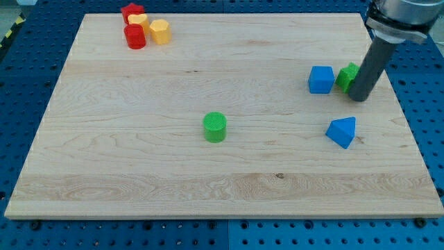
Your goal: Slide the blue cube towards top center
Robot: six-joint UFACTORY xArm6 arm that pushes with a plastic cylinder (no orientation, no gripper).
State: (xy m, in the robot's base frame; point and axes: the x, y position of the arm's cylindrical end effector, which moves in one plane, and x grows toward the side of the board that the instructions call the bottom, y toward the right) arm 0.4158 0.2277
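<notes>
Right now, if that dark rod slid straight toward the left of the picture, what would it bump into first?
My tip sits right beside a green block that it partly hides. It would likely meet that first, then the blue cube just beyond, though depth is hard to judge.

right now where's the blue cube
The blue cube sits at the view's right, just left of a green block that my tip stands beside.

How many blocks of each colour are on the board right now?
Red: 2, a star-like block and a cylinder
Yellow: 2, and
Green: 2, a cylinder and one partly hidden behind my tip
Blue: 2, the blue cube and a wedge-like block
Total: 8
</notes>
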